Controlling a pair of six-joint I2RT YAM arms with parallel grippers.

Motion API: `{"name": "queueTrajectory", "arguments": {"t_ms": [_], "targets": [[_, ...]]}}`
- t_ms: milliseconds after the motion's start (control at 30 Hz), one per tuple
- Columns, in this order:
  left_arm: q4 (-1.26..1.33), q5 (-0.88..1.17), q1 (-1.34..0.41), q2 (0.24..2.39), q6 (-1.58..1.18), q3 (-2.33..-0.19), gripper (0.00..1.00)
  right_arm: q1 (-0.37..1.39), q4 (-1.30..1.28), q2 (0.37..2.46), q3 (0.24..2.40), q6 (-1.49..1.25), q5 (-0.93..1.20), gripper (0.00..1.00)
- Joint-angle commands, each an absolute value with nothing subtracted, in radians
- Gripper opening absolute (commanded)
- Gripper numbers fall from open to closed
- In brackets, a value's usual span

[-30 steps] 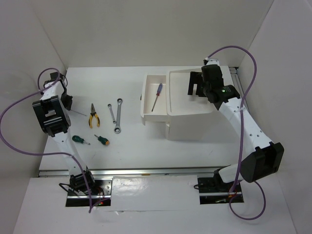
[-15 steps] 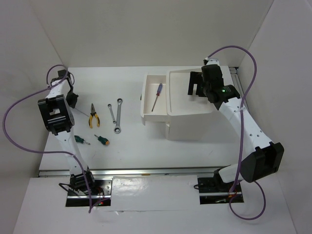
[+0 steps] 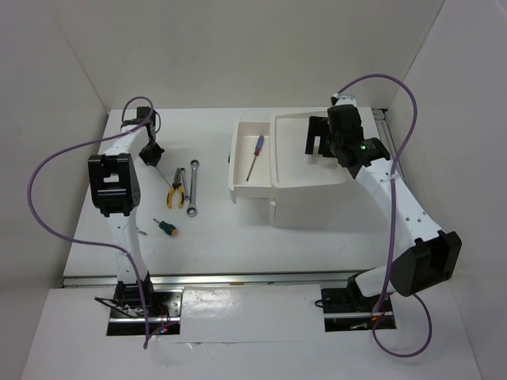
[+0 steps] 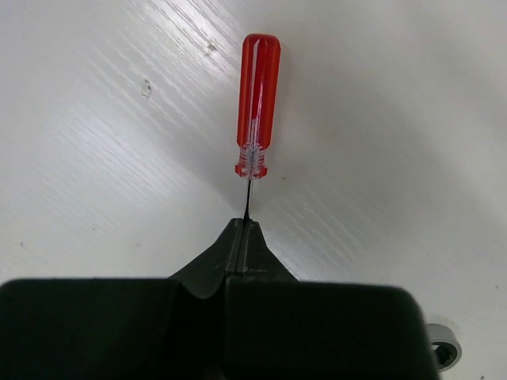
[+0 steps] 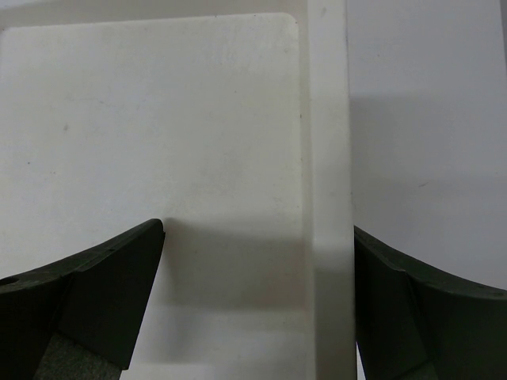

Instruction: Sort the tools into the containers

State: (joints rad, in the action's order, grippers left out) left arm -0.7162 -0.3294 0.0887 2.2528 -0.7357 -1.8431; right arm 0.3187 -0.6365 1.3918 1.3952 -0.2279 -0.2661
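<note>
1. Red, clear-plastic-handled screwdriver (image 4: 257, 103) points straight out ahead of the left gripper (image 4: 244, 227), whose black fingers are pinched closed on its thin metal shaft.
2. Silver wrench ring (image 4: 445, 349) lies beside those fingers, behind their tips.
3. Right gripper (image 5: 257, 237) fingers stand wide apart, holding nothing, straddling the rim of the white plastic box's top tray (image 5: 325, 158).
4. Thin blue-handled screwdriver (image 3: 253, 157) lies in the pulled-out white drawer (image 3: 238, 170), well apart from both grippers' fingers.
</note>
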Motion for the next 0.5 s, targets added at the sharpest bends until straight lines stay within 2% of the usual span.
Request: {"name": "queueTrajectory", "arguments": {"t_ms": [0,300,467], "targets": [[-0.686,-0.302,0.110,2.157,-0.721,-1.833,0.00,0.347,-0.764,1.407,1.394,-0.202,-0.261,0.95],[-0.634,-0.194,0.101,2.022,-0.699,-1.824,0.00,0.347,-0.764,1.407,1.394,-0.202,-0.261,0.95],[-0.517,0.088,0.075,1.860,-0.654,-1.801,0.00,0.347,-0.764,1.417,1.394,-0.202,-0.252,0.95]]}}
